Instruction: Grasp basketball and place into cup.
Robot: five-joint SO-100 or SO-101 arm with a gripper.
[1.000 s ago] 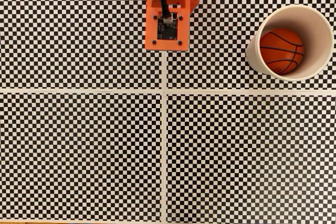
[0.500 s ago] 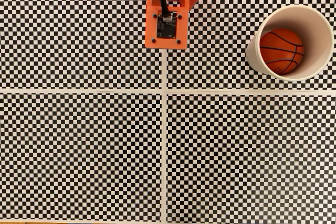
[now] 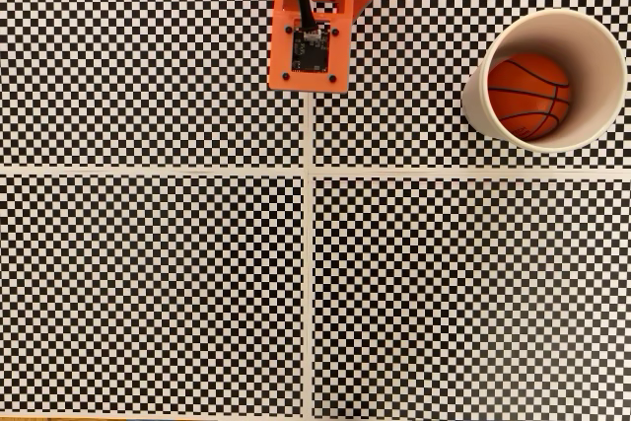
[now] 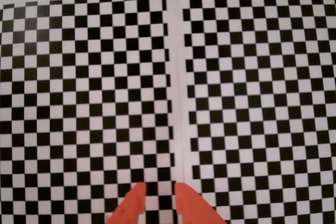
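In the fixed view, looking straight down, the cup (image 3: 547, 79) stands upright near the right edge, a cream-white paper cup with a round rolled rim. The basketball (image 3: 529, 96) rests inside it on the bottom, well below the rim: a small orange-red ball with curved black seam lines, narrower than the cup's mouth. The orange arm (image 3: 314, 22) enters from the top edge near the middle, well apart from the cup, with a dark circuit board and a black cable on its upper face. Everything sits on a black-and-white checkerboard surface (image 3: 158, 283), split into four panels by pale seams that cross near the middle.

In the wrist view, the gripper (image 4: 158, 196) shows at the bottom edge as two orange fingertips (image 4: 135, 199) with a narrow gap between them, nothing held. Below lies the same checkerboard, with a pale seam (image 4: 175, 77) running up the middle.
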